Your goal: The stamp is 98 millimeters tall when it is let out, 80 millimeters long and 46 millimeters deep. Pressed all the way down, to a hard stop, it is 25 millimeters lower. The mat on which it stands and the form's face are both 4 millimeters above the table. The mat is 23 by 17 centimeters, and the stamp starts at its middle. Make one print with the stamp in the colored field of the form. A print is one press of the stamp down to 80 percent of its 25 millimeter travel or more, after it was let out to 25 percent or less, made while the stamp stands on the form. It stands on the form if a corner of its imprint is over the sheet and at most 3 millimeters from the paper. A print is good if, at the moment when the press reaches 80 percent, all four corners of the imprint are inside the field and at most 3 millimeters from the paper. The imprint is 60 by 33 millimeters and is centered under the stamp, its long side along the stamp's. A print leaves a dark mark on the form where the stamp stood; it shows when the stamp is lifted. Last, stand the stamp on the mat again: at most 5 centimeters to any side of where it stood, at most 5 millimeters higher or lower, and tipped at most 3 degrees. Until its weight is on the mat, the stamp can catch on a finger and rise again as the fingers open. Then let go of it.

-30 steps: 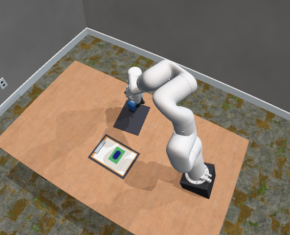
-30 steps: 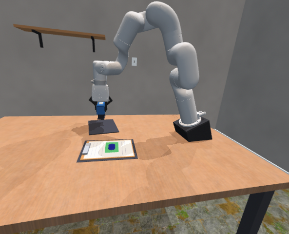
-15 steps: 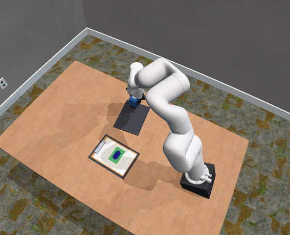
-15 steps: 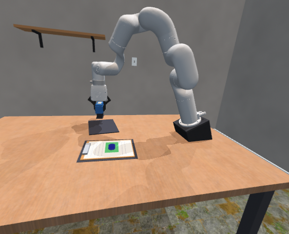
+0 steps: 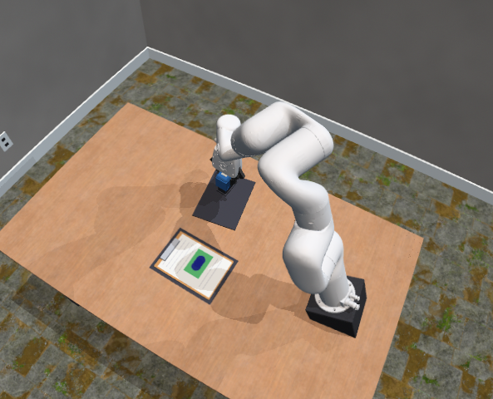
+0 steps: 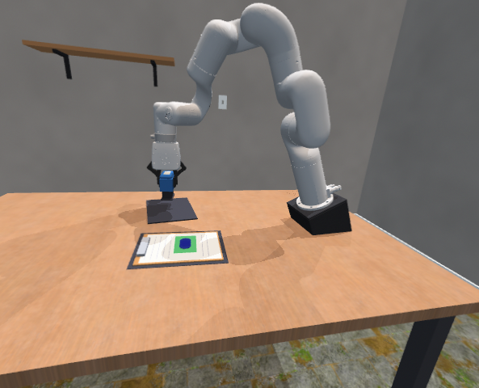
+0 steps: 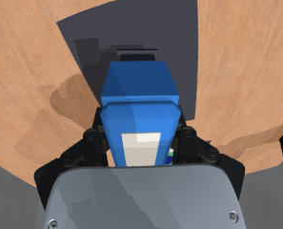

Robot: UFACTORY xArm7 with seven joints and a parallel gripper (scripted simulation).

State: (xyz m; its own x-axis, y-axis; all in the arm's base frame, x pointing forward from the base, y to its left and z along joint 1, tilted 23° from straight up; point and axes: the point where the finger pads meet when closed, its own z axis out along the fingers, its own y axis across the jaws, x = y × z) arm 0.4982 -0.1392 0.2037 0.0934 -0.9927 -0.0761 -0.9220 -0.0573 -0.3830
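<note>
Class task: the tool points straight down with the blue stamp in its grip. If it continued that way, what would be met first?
The tool would press the blue box-shaped stamp onto the dark flat mat; whether it already touches is unclear.

Wall shelf (image 6: 99, 52) w/ blk brackets; wall outlet (image 5: 3, 140)

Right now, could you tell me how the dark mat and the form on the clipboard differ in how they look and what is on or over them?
The mat is plain dark grey; the form is pale, lined paper with a green field.
The form carries a dark blue print; the mat shows no mark.
The gripper, shut on the blue stamp, is over the mat's far part; nothing is over the form.
Both lie flat on the table.
</note>
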